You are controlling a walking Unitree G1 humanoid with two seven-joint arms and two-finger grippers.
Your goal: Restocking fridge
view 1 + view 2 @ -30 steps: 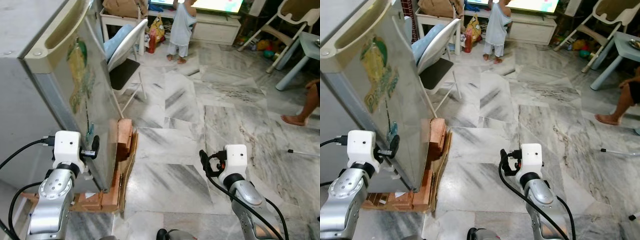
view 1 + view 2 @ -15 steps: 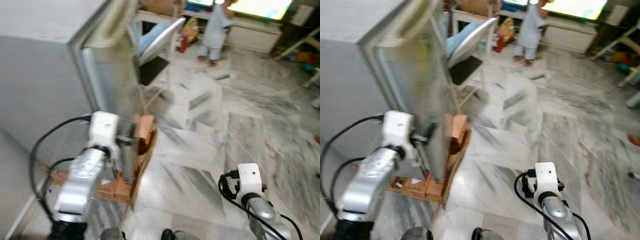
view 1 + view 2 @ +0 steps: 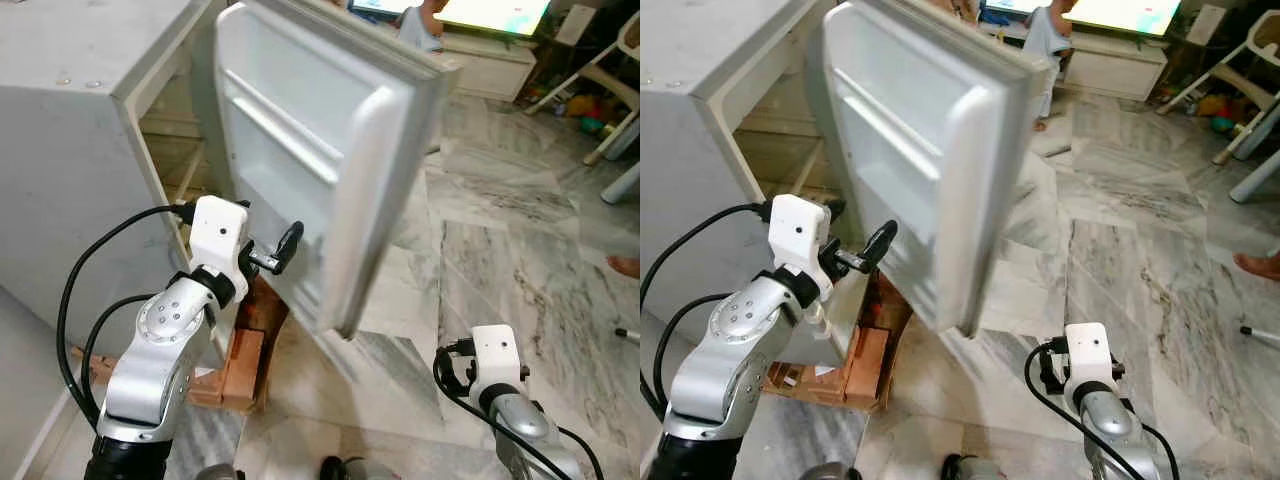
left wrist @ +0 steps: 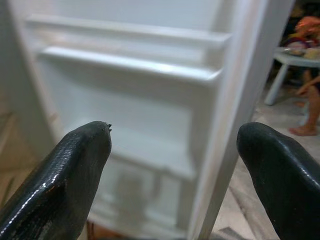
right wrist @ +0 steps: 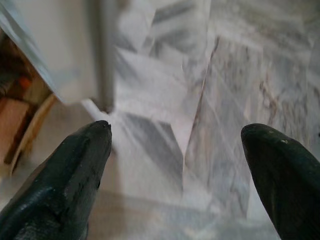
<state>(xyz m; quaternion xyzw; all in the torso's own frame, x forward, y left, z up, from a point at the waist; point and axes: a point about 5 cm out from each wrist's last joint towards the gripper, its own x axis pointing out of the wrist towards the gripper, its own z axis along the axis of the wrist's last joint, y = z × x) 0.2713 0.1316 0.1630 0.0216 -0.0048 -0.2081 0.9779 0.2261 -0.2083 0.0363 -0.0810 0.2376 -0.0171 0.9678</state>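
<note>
At your left, the fridge door (image 3: 330, 170) that was shut a second ago now stands swung wide, its inner racks bare and the cabinet shelves exposed. Your left gripper (image 3: 283, 250) hangs spread, empty, just beside the door's inner face; your right gripper (image 5: 175, 165), fingers also apart, points at the marble floor (image 3: 500, 230). You've opened access, but nothing to stock is in hand yet.

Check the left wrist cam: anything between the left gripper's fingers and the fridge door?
Nothing: bare air between the open left gripper and the fridge door inner shelves, left wrist view.
</note>
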